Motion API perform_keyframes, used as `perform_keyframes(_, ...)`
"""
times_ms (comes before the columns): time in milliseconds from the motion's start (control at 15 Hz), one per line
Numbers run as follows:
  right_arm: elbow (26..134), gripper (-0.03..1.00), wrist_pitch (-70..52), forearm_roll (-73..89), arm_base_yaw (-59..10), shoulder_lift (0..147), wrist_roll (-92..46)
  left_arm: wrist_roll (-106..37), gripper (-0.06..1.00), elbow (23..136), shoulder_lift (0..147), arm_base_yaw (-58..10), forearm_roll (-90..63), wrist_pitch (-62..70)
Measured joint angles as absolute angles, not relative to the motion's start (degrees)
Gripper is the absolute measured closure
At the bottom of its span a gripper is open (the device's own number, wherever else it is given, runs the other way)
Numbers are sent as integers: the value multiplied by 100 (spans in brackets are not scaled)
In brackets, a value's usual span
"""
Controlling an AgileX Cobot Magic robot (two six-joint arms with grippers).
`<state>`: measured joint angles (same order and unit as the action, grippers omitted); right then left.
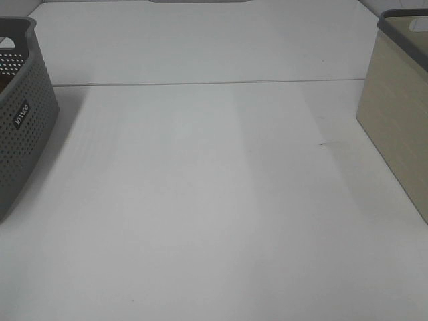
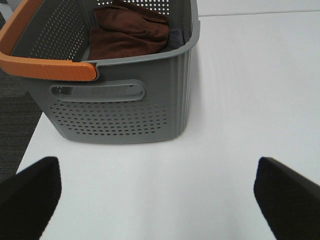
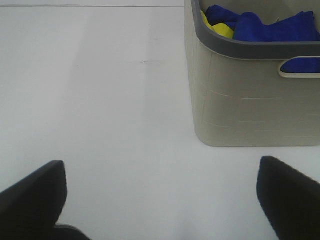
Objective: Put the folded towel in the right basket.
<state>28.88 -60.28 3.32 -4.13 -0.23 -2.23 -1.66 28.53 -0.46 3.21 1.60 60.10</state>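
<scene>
A brown folded towel (image 2: pixel 129 31) lies inside the grey perforated left basket (image 2: pixel 120 112), which has an orange handle (image 2: pixel 30 60). This basket also shows at the left edge of the high view (image 1: pixel 20 120). The beige right basket (image 3: pixel 250 100) holds blue cloth (image 3: pixel 272 25) and a yellow cloth (image 3: pixel 220 29); it stands at the right edge of the high view (image 1: pixel 394 127). My left gripper (image 2: pixel 160 200) is open and empty, a short way in front of the grey basket. My right gripper (image 3: pixel 160 205) is open and empty, in front of the beige basket. Neither arm shows in the high view.
The white table (image 1: pixel 214 200) stretches between the two baskets, with a seam line (image 1: pixel 200 83) across its back part. The table's left edge and dark floor (image 2: pixel 12 125) show beside the grey basket.
</scene>
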Motion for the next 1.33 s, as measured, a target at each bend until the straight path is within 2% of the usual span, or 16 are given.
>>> perform_keyframes(1333, 2888, -1, -6028, 332, -413, -23, -218, -166, -3, 2853, -46, 321, 155, 6010)
